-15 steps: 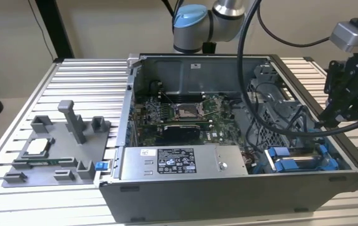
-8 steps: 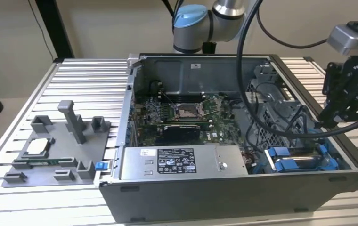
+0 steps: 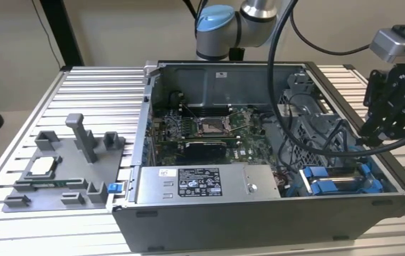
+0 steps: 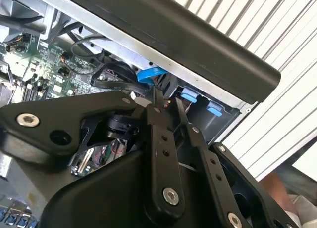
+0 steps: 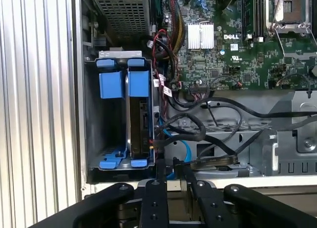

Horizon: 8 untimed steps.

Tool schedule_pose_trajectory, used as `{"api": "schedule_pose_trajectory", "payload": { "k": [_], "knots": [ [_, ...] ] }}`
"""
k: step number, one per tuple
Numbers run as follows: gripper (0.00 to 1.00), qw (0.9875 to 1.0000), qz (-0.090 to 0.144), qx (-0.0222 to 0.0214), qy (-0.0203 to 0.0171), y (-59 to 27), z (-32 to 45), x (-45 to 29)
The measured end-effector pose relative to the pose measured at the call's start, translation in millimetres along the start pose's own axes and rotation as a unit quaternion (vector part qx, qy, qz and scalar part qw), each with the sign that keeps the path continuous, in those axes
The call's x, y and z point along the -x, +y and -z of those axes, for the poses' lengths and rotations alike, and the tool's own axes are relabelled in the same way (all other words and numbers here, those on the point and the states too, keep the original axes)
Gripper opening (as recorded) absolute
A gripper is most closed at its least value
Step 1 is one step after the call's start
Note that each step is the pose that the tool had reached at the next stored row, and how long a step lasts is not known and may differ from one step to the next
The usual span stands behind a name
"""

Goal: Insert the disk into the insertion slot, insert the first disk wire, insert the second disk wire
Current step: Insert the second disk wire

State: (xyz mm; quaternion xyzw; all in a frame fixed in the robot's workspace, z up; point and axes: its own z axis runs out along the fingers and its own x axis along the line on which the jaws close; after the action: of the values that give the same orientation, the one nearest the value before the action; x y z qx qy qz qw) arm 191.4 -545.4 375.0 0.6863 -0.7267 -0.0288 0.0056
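Observation:
The disk (image 5: 139, 124) stands on edge inside the insertion slot (image 5: 91, 114), clipped between blue tabs; the bay space beside it is empty. In the exterior view the insertion slot (image 3: 341, 180) sits in the open computer case's near corner, on that view's right. My gripper (image 3: 370, 136) hovers above the case wall at that corner. In both wrist views the gripper (image 5: 171, 164) (image 4: 165, 97) has its fingers drawn close together, and I see nothing held between them. A blue cable (image 5: 184, 148) and a black cable (image 5: 214, 162) lie loose just beside the disk's end.
A grey power supply box (image 3: 199, 184) with a sticker fills the case's near side, beside the motherboard (image 3: 210, 130). A perforated cage (image 5: 124, 13) adjoins the bay. A grey fixture tray (image 3: 60, 165) lies on the slatted table (image 3: 96, 90). The arm's black cables (image 3: 309, 133) hang over the case.

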Motion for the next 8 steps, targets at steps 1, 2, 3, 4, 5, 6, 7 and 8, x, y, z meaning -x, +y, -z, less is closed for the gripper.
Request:
{"api": "schedule_pose_trajectory", "payload": {
  "k": [1, 2, 3, 4, 5, 6, 7, 8],
  "knots": [
    [1.00, 1.0000, 0.000, 0.0000, 0.0000, 0.0, 0.0, 0.0],
    [1.00, 1.0000, 0.000, 0.0000, 0.0000, 0.0, 0.0, 0.0],
    [1.00, 1.0000, 0.000, 0.0000, 0.0000, 0.0, 0.0, 0.0],
    [1.00, 1.0000, 0.000, 0.0000, -0.0001, 0.0, 0.0, 0.0],
    [1.00, 1.0000, 0.000, 0.0000, -0.0005, 0.0, -0.6, 0.0],
    [1.00, 1.0000, 0.000, 0.0004, -0.0007, -0.2, -2.0, 0.0],
    [1.00, 1.0000, 0.000, 0.0011, -0.0005, -0.4, -3.1, 0.2],
    [1.00, 1.0000, 0.000, 0.0024, -0.0003, -0.7, -3.9, 0.5]
  ]
}}
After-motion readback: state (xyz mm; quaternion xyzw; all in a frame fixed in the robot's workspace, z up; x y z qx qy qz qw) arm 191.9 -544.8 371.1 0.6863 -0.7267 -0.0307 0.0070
